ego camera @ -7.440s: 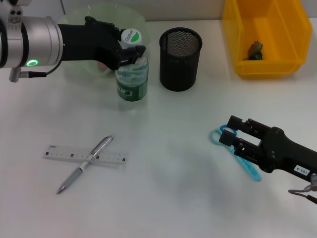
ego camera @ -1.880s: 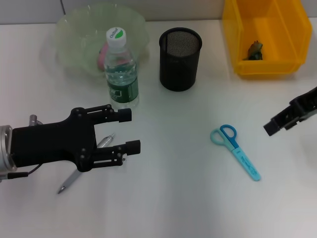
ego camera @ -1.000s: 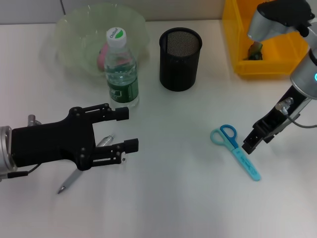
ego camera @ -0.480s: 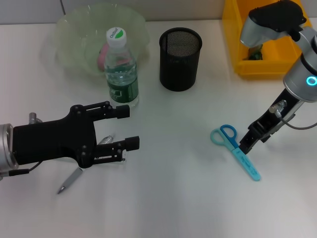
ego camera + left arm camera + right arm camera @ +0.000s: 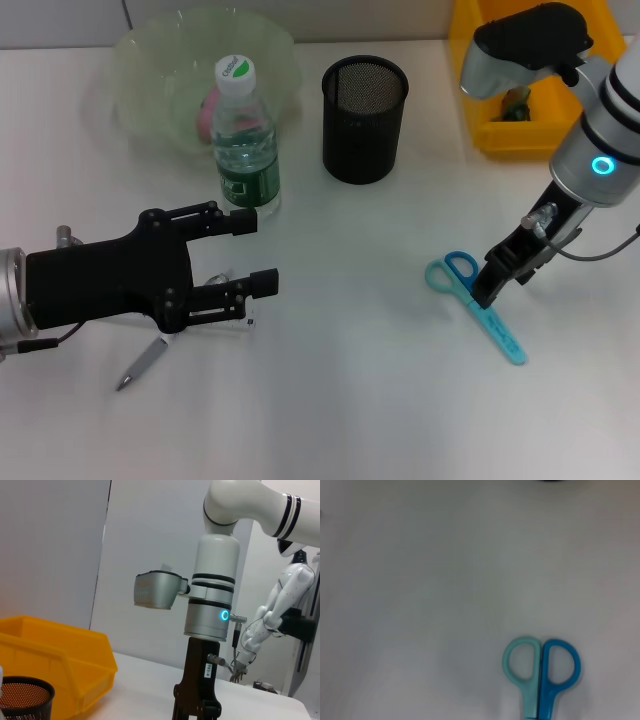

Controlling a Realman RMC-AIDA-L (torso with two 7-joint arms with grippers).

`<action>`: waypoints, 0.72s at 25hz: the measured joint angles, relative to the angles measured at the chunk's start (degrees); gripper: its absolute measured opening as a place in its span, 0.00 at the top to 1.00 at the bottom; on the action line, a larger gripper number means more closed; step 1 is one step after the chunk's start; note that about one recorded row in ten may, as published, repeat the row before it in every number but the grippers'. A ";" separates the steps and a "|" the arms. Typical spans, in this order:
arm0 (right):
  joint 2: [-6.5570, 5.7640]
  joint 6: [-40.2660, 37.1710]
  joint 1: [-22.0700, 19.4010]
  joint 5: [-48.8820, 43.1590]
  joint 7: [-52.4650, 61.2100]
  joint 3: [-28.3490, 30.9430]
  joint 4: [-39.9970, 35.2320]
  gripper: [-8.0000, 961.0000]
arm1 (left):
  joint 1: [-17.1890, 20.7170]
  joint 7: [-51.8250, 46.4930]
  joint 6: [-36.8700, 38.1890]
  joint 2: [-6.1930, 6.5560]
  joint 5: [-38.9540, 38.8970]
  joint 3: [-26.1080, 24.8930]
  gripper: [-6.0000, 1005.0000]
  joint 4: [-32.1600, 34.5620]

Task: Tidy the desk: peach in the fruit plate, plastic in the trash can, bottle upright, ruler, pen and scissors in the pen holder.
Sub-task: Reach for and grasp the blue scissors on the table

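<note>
Head view has a plain white desk with a grey strip of wall along the far edge. The left tool hangs well above the desk at the near left, fingers spread wide with nothing between them, right over the pen. The right tool comes straight down onto the scissors at the right; can't tell if it's open or closed. The bottle stands upright in front of the fruit plate, where the pink peach already sits. The pen holder is far centre and the yellow bin far right. The left wrist view shows white walls behind.
</note>
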 joint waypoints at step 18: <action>0.14 4.02 0.79 2.47 1.97 -3.09 3.72 0.36 | 0.11 2.06 -0.69 0.09 -0.23 -0.11 0.27 0.00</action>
